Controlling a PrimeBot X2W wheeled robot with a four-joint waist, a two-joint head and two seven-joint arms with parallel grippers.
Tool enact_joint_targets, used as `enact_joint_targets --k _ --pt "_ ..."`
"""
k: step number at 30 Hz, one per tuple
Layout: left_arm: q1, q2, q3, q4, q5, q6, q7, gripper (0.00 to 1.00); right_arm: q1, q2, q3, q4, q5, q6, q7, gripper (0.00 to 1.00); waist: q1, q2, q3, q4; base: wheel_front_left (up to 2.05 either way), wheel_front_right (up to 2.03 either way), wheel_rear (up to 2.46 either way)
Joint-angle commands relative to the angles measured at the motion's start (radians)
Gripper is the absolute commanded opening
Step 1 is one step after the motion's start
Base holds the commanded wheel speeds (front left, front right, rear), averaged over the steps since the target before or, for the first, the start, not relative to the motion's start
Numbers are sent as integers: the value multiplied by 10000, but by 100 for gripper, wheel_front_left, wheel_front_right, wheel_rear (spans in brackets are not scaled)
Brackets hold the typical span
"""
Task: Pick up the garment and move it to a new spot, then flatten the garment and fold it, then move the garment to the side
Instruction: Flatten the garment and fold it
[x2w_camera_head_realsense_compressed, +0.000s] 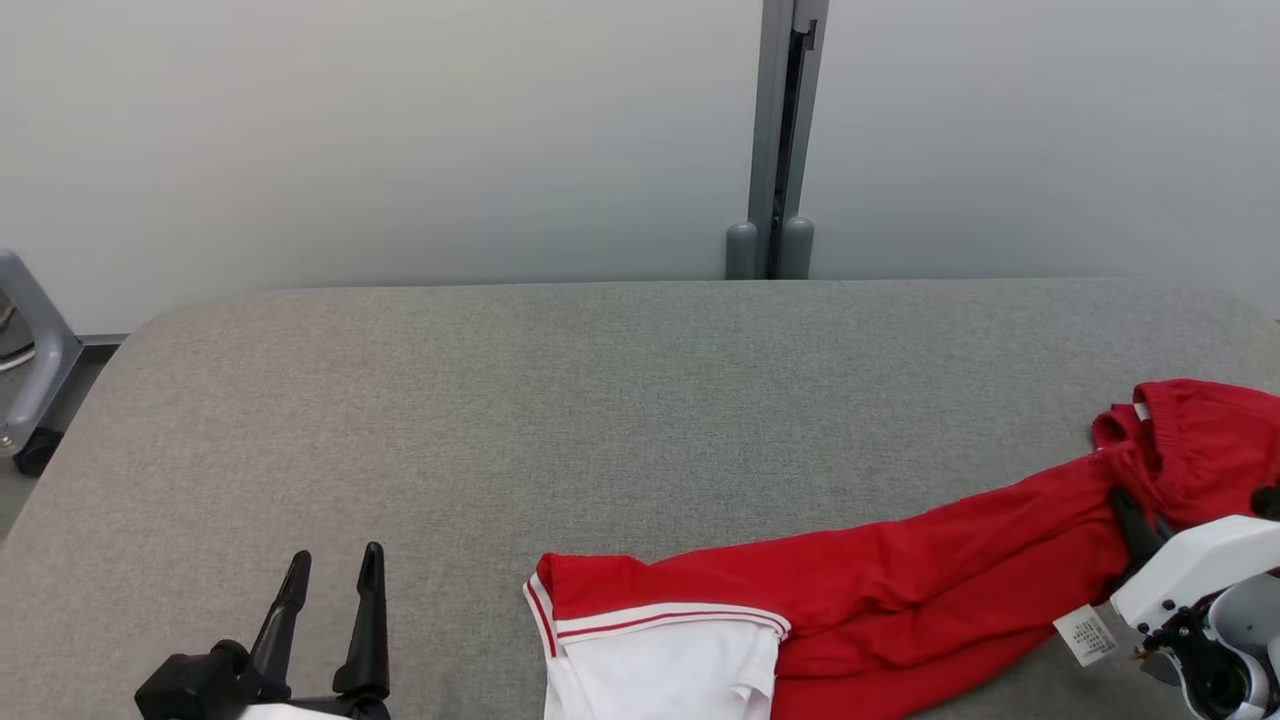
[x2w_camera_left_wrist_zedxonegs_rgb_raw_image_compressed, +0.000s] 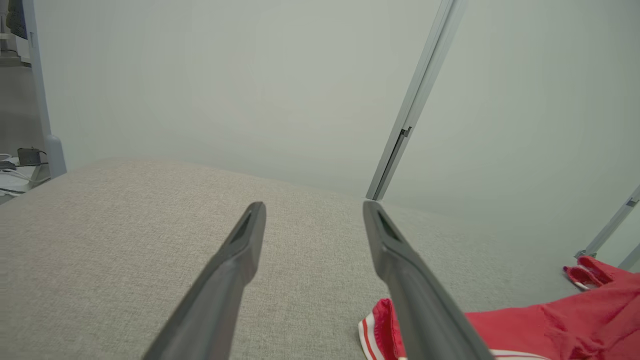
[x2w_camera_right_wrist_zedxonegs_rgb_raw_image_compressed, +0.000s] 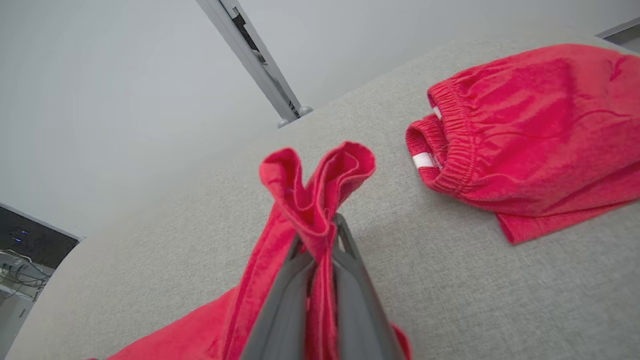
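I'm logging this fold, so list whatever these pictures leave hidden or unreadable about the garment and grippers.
- Head view: the garment runs off the bottom edge, so its full shape is unknown.
- Head view: the care label print is too small to read.
- Right wrist view: bunched cloth wraps the right gripper, hiding its pads.
- Left wrist view: a finger of the left gripper covers part of the garment.

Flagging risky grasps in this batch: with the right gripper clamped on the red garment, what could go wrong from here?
1. The right gripper pinches only a narrow bunched fold of the garment; it might slip out when lifted.
2. The left gripper stands open, apart from the cloth, so a one-armed lift would likely drag the white hem across the table and bunch it.
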Motion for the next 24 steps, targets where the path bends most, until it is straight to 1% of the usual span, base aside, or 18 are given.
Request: enact_joint_targets --k 1,5,6,10,13,15,17,19,24 --pt "-152 49 30 25 8 -29 -14 100 207 34 -74 -341 -157 4 -22 0 0 -1 -43 95 0 0 0" --pt "-60 118 78 32 3 23 -14 100 623 454 -138 -1889 -535 4 124 0 0 -1 -146 286 0 0 0" --pt "-60 118 78 32 3 23 -14 100 623 454 -138 -1889 -535 4 124 0 0 -1 -146 286 0 0 0" --pt "15 152 83 29 -15 53 -9 100 1308 968 -38 -3803 -744 4 701 0 0 -1 -220 512 0 0 0" --pt "2 188 83 -1 -27 81 6 100 1754 1311 326 -5019 -792 4 1214 0 0 -1 -238 722 0 0 0" --pt "-40 220 77 -27 -31 103 28 100 1978 1486 694 -5584 -669 4 1515 0 0 -1 -237 894 0 0 0" --pt "-93 225 51 -50 -32 106 45 100 2124 1591 1068 -5825 -528 4 1721 0 0 -1 -228 1084 0 0 0" --pt "-142 235 10 -64 -38 102 77 100 2165 1665 1469 -5779 -453 4 1807 0 0 -1 -214 1304 0 0 0" --pt "-244 268 -71 -37 -50 106 142 100 1793 1708 2353 -4911 -26 4 1397 0 0 -1 -165 1913 0 0 0"
